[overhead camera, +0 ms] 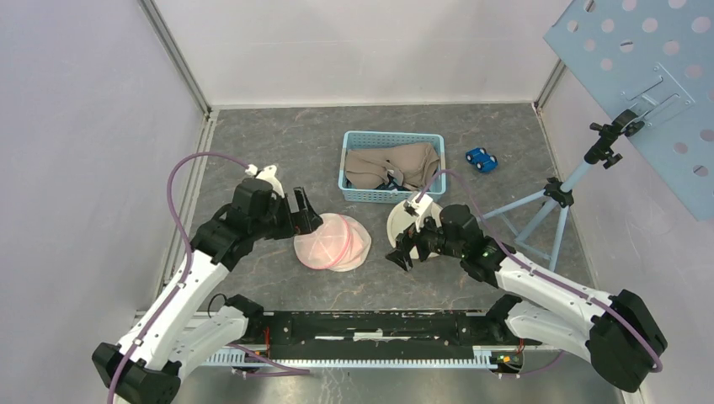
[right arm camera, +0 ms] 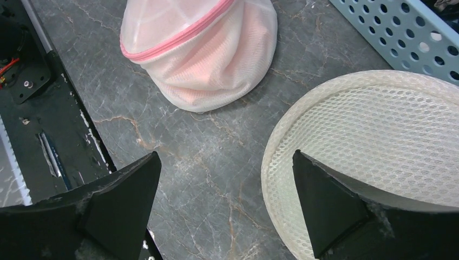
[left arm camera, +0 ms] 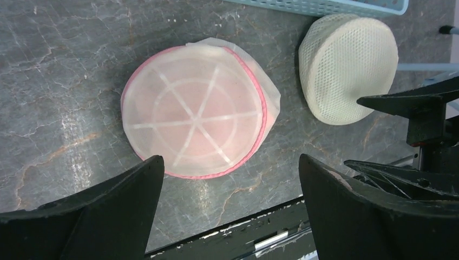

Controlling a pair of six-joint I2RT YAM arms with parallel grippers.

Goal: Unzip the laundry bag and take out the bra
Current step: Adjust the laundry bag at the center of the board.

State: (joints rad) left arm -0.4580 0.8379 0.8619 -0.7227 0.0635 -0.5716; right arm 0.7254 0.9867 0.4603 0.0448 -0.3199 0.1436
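A round white mesh laundry bag (overhead camera: 333,242) with a pink zipper rim lies zipped on the grey table, and pink fabric shows through the mesh (left arm camera: 195,111). The bra itself cannot be made out. My left gripper (overhead camera: 305,215) hovers at the bag's left edge, open and empty (left arm camera: 230,158). My right gripper (overhead camera: 404,251) is open and empty to the right of the bag (right arm camera: 200,43). One of its fingers sits over the rim of a cream mesh round bag (right arm camera: 373,141), and bare table lies between its fingers (right arm camera: 225,154).
The cream mesh bag (overhead camera: 404,220) leans against a blue basket (overhead camera: 347,160) holding beige cloth. A small blue toy car (overhead camera: 481,159) sits right of the basket. A tripod (overhead camera: 547,206) with a perforated panel (overhead camera: 648,84) stands at the right. A black rail (overhead camera: 370,328) runs along the near edge.
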